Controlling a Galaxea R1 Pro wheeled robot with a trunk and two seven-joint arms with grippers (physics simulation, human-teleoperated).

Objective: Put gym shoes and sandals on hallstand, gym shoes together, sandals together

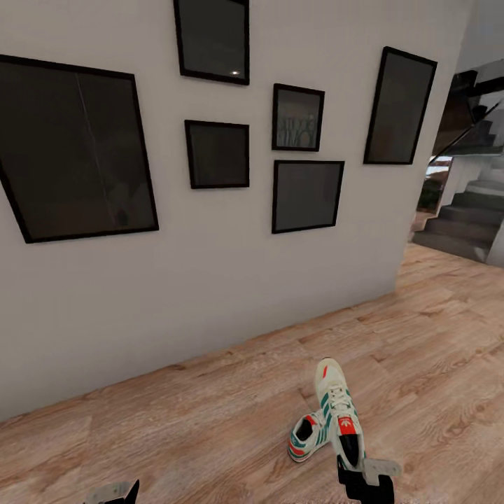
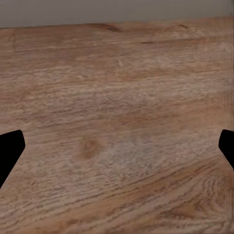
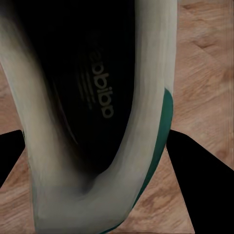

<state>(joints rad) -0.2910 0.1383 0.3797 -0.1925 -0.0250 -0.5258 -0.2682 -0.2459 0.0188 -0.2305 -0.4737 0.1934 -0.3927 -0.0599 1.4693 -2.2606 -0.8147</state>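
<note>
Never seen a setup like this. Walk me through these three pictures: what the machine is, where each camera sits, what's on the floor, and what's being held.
These are simulator renders of a wheeled robot with two arms.

The head view looks down a corridor: a wall with dark picture frames, stairs at the far right, and the wood-plank floor. One gym shoe lies there; the other is held up off the floor, overlapping it in view.

The other pictures come from cameras near each gripper. The left gripper is open over bare floor. The right gripper straddles one shoe's heel opening; it grips the shoe.

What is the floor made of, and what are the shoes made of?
The corridor floor looks like matte wood planks: grain lines and knots show. The two gym shoes look like smooth cream leather or synthetic, with green stripes and laces; a render leaves it open.
</note>
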